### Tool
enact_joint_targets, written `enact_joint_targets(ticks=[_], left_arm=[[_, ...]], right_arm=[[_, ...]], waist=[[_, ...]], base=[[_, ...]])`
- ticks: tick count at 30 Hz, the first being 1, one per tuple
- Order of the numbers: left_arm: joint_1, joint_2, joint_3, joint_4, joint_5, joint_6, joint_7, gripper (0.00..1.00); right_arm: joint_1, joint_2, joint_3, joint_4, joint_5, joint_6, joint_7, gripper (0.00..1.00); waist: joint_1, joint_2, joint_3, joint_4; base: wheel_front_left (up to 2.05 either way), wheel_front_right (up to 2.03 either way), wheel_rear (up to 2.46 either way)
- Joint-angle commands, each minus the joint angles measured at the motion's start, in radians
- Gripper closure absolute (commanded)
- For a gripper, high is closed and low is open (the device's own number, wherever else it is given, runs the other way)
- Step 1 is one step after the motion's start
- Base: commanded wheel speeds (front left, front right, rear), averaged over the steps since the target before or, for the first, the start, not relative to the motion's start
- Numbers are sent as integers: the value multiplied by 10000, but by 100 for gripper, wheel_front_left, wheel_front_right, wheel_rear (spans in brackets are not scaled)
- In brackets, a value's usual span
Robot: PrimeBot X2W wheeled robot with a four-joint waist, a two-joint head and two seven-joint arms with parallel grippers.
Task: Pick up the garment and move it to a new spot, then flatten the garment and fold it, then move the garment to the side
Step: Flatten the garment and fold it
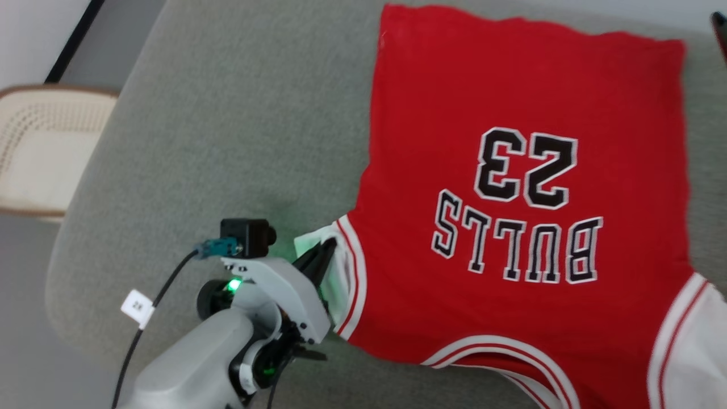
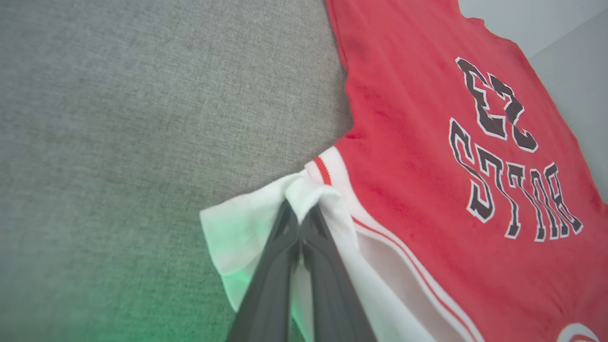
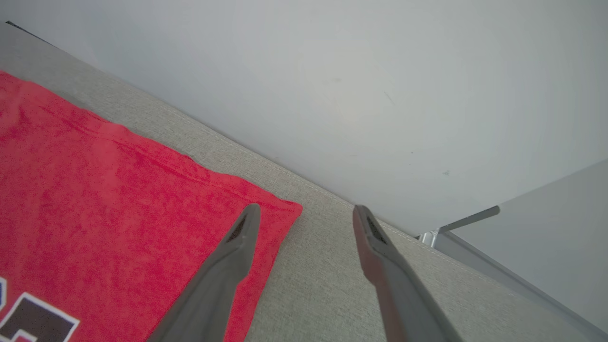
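Garment (image 1: 511, 85): spread flat, lettering up, on grey upholstered surface (image 1: 227, 113).
Left gripper (image 2: 298, 216): fingers clamped on white sleeve (image 2: 232, 232).
Right gripper (image 3: 306, 211): fingers apart, over red hem corner (image 3: 278, 213), seemingly not touching.
Handling: soft, light, limp; best gripped at sleeves or hem corners.

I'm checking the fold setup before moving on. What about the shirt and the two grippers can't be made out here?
- Head view: the shirt: its right-side sleeve and collar run off the right and bottom edges.
- Left wrist view: the left gripper, shut on the left-side sleeve, hides the cloth under its fingers.
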Motion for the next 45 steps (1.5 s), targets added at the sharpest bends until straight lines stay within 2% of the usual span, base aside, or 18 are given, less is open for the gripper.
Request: enact_joint_targets(ticks=[1, 5, 12, 16, 20, 21, 22, 23, 34, 39, 45], left_arm=[[-198, -136, -18, 91, 69, -104, -67, 100], [-408, -431, -43, 383, 104, -329, -173, 100], [-515, -800, -132, 992, 30, -633, -248, 100], [-526, -944, -143, 1230, -12, -767, -280, 100], [-572, -1135, -182, 1478, -58, -901, -284, 100], [-572, -1164, -188, 1547, -67, -927, -293, 100], [-563, -1178, -193, 1610, -73, -947, -309, 100], [-556, -1202, -189, 1661, -90, -960, -327, 100], [-142, -1095, -131, 2176, -296, -1028, -332, 100], [54, -855, 1, 2155, -425, -919, -337, 100], [373, -461, 87, 1957, -528, -760, -249, 100]], right_arm=[[-344, -76, 153, 375, 70, -17, 299, 0], [-1240, -58, 332, 1612, 126, -17, 1561, 0], [-2364, -15, -91, 3347, -194, -17, 3177, 0], [-2489, 54, -349, 4085, -414, -17, 3747, 0], [-2651, 61, -857, 4905, -916, -15, 3811, 0], [-2644, 84, -972, 5167, -1022, -15, 3894, 16], [-2670, 64, -1085, 5374, -1227, -15, 3888, 86], [-2666, 127, -1148, 5525, -1404, -15, 3931, 100], [-2810, 747, -1979, 5861, -2273, -10, 3627, 100], [-2606, 1046, -1840, 5790, -2348, -14, 3421, 100], [-1885, 1345, -1285, 5412, -1766, -15, 3199, 100]], waist=[[0, 0, 977, 906], [0, 0, 1372, 1190], [0, 0, 1780, 1580], [0, 0, 1875, 1750], [0, 0, 2018, 1943], [0, 0, 2031, 1963], [0, 0, 2040, 1981], [0, 0, 2034, 2000], [0, 0, 946, 1622], [0, 0, 300, 1064], [0, 0, -435, 313]], base=[[0, 0, 0], [0, 0, 0], [0, 0, 0], [0, 0, 0], [0, 0, 0], [0, 0, 0], [0, 0, 0], [0, 0, 0], [0, 0, 0], [0, 0, 0], [0, 0, 0]])
